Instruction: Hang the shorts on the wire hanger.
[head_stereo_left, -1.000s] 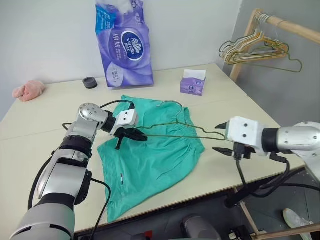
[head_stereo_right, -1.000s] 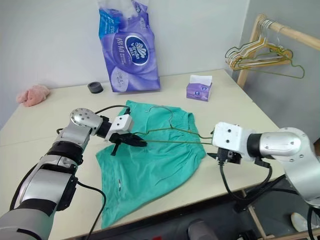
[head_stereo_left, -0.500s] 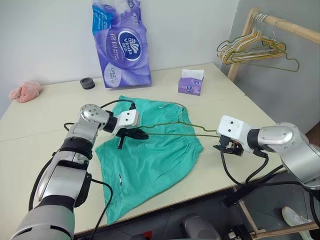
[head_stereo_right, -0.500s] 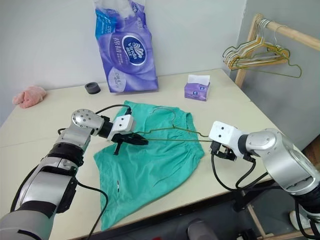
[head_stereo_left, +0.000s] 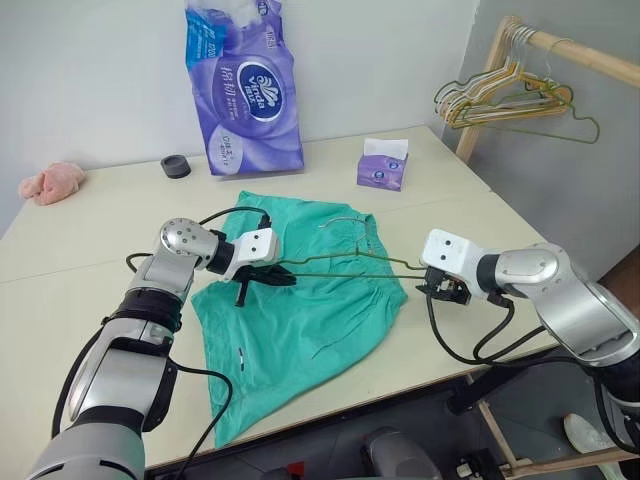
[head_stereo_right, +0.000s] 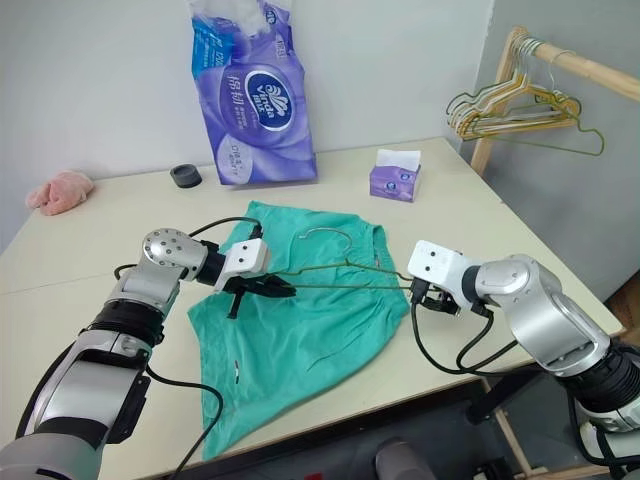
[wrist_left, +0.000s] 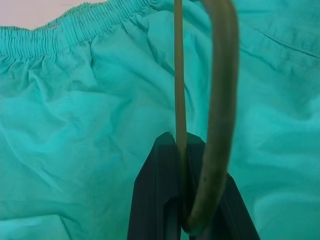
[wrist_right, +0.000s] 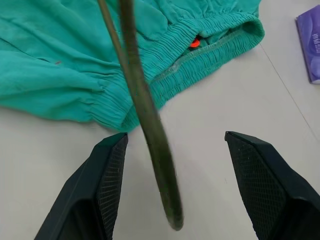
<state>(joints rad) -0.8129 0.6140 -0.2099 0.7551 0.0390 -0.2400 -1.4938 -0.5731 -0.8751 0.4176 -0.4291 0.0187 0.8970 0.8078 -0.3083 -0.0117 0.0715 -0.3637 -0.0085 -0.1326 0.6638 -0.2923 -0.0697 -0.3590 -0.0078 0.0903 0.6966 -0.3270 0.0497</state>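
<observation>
Hanger (head_stereo_left: 340, 262) thin olive wire (silvery hook), pinched by left gripper (head_stereo_left: 277, 273); right gripper (wrist_right: 175, 165) spread.

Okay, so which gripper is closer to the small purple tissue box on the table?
Right. The right gripper sits at the hanger's near end, just in front of the tissue box, fingers open. The left gripper is farther off across the shorts, shut on the hanger's other end.

Head stereo pair: high, facing forward and down over the table (head_stereo_left: 470, 215), both arms in frame; the two eyes share nearly the whole scene. Left wrist view: very close along its fingers (wrist_left: 160, 195) onto the shorts (wrist_left: 75, 125). Right wrist view: close, looking down past its fingers (wrist_right: 107, 185) at the same shorts' waistband and bare tabletop.
</observation>
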